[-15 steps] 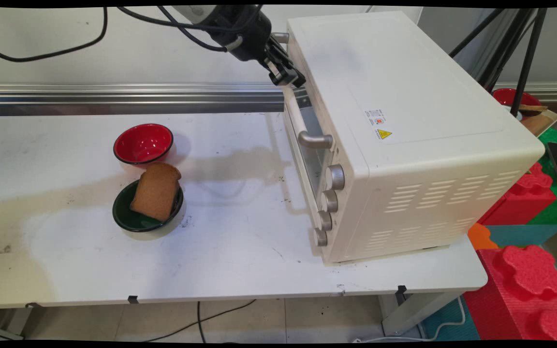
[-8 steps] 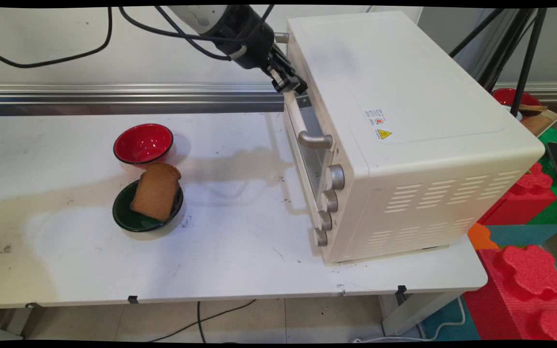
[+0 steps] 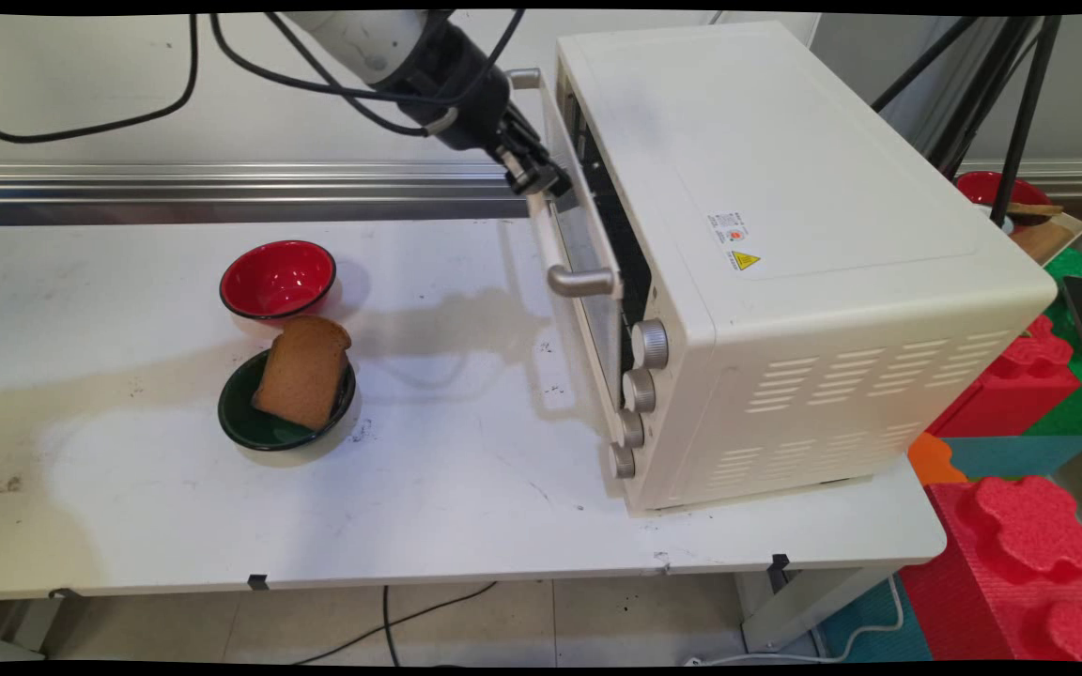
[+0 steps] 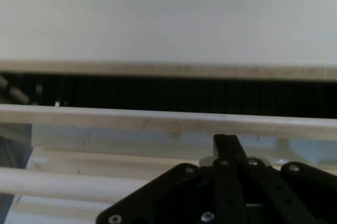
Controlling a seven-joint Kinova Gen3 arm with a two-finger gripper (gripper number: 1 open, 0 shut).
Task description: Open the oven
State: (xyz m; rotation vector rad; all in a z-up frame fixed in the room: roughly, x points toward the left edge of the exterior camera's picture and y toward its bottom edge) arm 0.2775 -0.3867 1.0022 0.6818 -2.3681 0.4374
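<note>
Here, the gripper [image 3: 539, 178], fingers shut and hooked behind the door handle [image 3: 548, 225], holds the oven [image 3: 785, 235] door [image 3: 588, 244] slightly ajar at upper centre.

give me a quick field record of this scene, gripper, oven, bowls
gripper: shut, hooked behind door handle
oven: white, right side of table
oven door: ajar at its top, dark gap visible
knobs: four, down the front
red bowl: empty
green bowl: holds bread slice, beside red bowl
</note>
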